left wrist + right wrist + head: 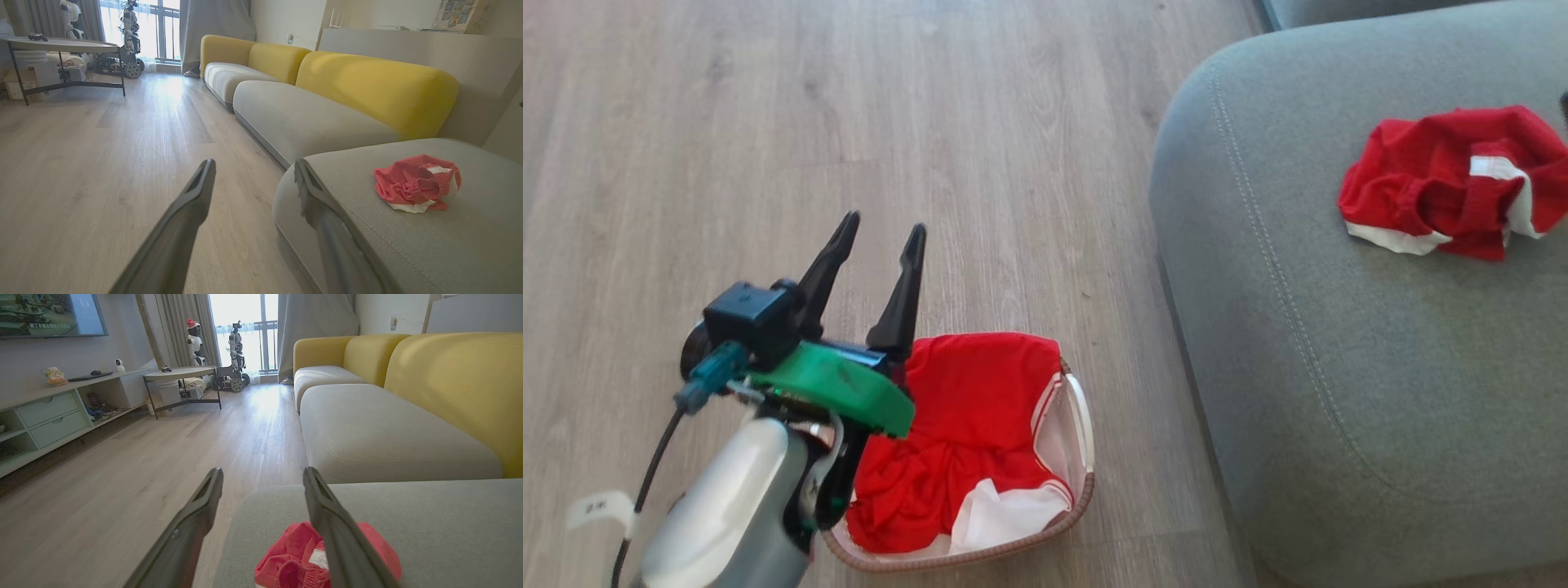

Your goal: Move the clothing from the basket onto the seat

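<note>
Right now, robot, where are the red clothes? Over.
Left gripper open, empty, near basket. Right gripper open, by one jersey on seat. Other jersey in basket. Nothing seen blocking.

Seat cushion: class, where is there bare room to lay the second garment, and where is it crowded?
Bare fabric runs between the stitched seam and the red garment lying on the seat, and across the whole near stretch below it. Crowded: the basket, stuffed with the other red garment.

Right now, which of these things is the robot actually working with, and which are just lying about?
Job: basket, red jersey inside it, seat, red jersey on it, open right gripper.
Lying about: yellow backrests, round table, drawer unit.
</note>
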